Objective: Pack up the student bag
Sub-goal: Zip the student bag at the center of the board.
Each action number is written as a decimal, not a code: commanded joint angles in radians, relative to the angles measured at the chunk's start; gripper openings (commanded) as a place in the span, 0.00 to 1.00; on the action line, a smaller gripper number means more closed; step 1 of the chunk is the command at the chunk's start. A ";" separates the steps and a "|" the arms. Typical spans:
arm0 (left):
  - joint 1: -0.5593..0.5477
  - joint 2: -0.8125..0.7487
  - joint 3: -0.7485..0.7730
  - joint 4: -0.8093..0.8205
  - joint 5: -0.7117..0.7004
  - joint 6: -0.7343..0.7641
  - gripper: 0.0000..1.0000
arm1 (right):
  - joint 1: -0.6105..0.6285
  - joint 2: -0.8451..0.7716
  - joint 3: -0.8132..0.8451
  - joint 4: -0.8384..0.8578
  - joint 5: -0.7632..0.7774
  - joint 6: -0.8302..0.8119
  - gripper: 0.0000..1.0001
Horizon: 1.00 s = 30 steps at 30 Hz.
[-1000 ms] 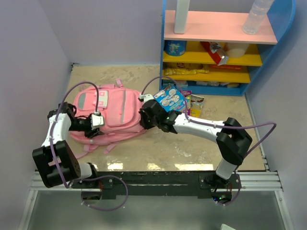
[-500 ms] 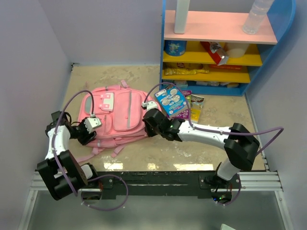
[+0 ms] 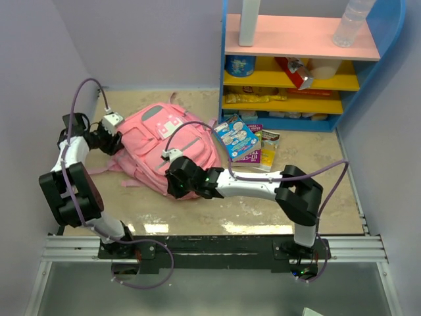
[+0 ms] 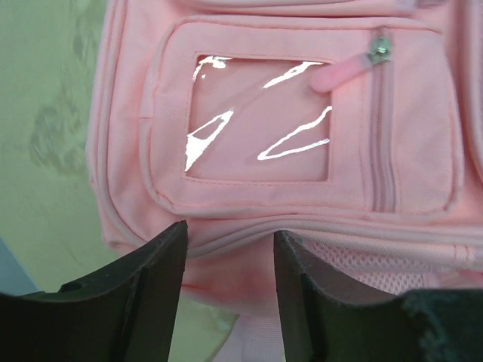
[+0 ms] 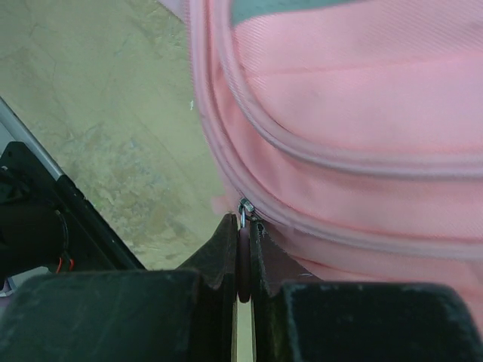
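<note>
The left gripper (image 3: 113, 141) sits at the 9 o'clock edge of the student bag (image 3: 164, 148), low against the pink fabric. In the left wrist view its jaws stand moderately apart, and a rounded seam of the bag's side runs across the gap between the two dark fingers (image 4: 151, 290). Whether the pads press on that fabric cannot be told. Beyond the fingertips, toward 12 o'clock, lies a clear window pocket (image 4: 256, 121) catching white glare. A pink zip tab (image 4: 343, 74) rests at its 2 o'clock corner.

The bag lies flat on the sandy table (image 3: 217, 207), left of centre. Its grey-and-white patch faces up near 12 o'clock, and a loose strap (image 3: 108, 168) trails out at 8 o'clock.

The right gripper (image 3: 173, 184) is at the bag's 6 o'clock edge. In the right wrist view its jaws are drawn almost together, pinching a slim zipper pull (image 5: 243, 264) that hangs from a small metal slider (image 5: 244, 206) on the bag's curved seam.

At the bag's 3 o'clock side, just beside it, a blue snack packet (image 3: 235, 137) overlaps a purple packet (image 3: 253, 151), with a third packet (image 3: 269, 141) further right. A blue shelf unit (image 3: 388, 39) fills the table's 1 o'clock corner. On its pink top stand a white cylinder (image 3: 250, 23) and a clear bottle (image 3: 352, 23).
</note>
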<state>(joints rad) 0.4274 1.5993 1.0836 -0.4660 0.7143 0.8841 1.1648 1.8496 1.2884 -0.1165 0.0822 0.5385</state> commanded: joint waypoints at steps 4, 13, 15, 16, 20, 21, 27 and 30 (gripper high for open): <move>-0.038 -0.139 0.050 -0.850 0.265 0.885 0.62 | 0.007 0.054 0.108 -0.012 -0.104 0.011 0.00; -0.090 -0.230 -0.015 -0.851 0.298 0.954 0.71 | -0.005 0.046 0.088 -0.018 -0.096 0.005 0.00; -0.140 -0.214 -0.010 -0.850 0.288 0.949 0.72 | -0.011 0.031 0.077 -0.020 -0.094 0.005 0.00; -0.168 -0.217 -0.034 -0.847 0.271 0.964 0.73 | -0.011 0.027 0.069 -0.020 -0.093 0.005 0.00; -0.277 -0.211 -0.080 -0.803 0.238 0.948 0.69 | -0.019 0.008 0.054 -0.023 -0.088 0.005 0.00; -0.312 -0.203 -0.089 -0.795 0.214 0.946 0.67 | -0.019 0.007 0.052 -0.025 -0.087 0.005 0.00; -0.346 -0.170 -0.123 -0.746 0.126 0.923 0.51 | -0.025 0.002 0.060 -0.041 -0.085 0.005 0.00; -0.346 -0.186 -0.131 -0.743 0.094 0.914 0.42 | -0.027 0.000 0.065 -0.046 -0.085 0.003 0.00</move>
<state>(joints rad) 0.0883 1.4288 0.9638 -1.2335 0.8486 1.7798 1.1439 1.9099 1.3495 -0.1543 0.0071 0.5411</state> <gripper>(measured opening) 0.471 0.045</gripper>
